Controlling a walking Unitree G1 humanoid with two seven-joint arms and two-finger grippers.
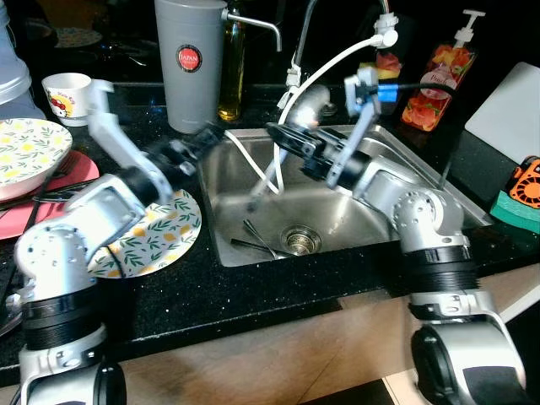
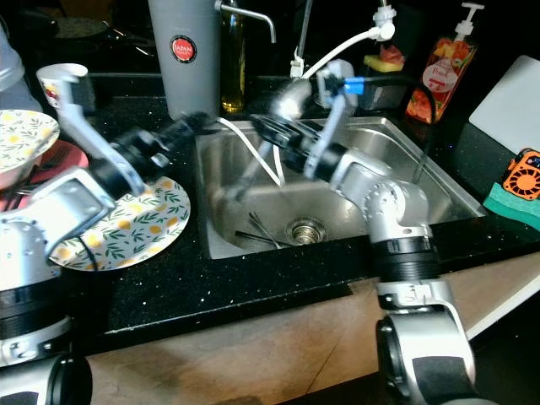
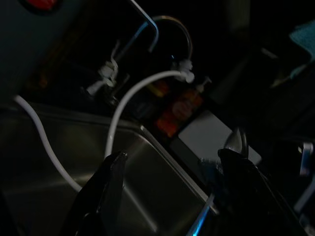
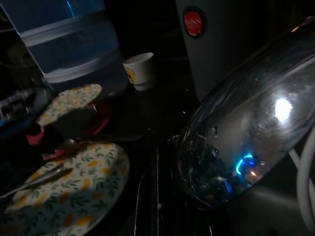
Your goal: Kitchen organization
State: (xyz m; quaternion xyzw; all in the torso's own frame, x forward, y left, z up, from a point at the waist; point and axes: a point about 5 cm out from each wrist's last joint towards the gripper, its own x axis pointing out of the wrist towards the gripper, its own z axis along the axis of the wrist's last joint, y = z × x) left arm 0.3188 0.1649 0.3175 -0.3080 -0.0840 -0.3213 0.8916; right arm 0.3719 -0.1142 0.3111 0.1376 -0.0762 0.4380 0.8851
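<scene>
home kitchen | steel sink (image 1: 354, 221) | black counter (image 1: 253, 291) | soap bottle (image 1: 437, 76)

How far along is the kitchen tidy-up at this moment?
Early stage. Nothing looks finished: cutlery lies in the sink near the drain, and patterned plates sit on the counter. In hand: the right gripper holds a large metal spoon over the sink; the left gripper hovers open at the sink's edge.
</scene>
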